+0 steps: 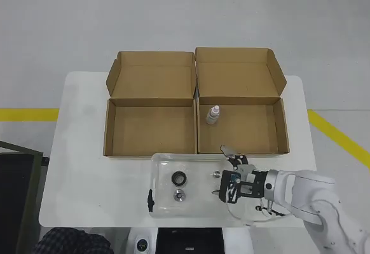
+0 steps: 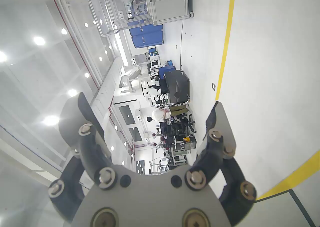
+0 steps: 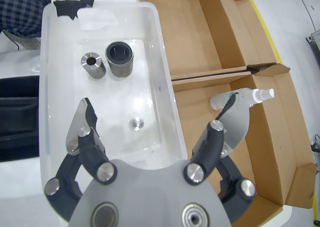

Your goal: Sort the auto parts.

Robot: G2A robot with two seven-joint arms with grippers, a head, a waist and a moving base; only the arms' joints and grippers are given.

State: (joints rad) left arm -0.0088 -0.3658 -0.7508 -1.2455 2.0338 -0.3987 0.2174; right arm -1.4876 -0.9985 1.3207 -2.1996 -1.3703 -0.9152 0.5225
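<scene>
Behind R tool (image 3: pixel 160 100), bottle (image 3: pixel 218 101) half-hidden.

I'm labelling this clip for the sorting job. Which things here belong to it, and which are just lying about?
Job: clear bin, dark bushing, grey sleeve, small stud, empty cardboard box, second cardboard box holding a spray bottle, right gripper.

Lying about: black tape on the bin's rim, dark rack.

The right arm (image 1: pixel 312 197) is stretched in from the near right corner of the tabletop, wrist kept roughly level. The right gripper (image 1: pixel 227 173) is held above the near edge — fingers spread wide. The left gripper (image 2: pixel 148 103) is turned away from the tabletop — likewise spread apart.
</scene>
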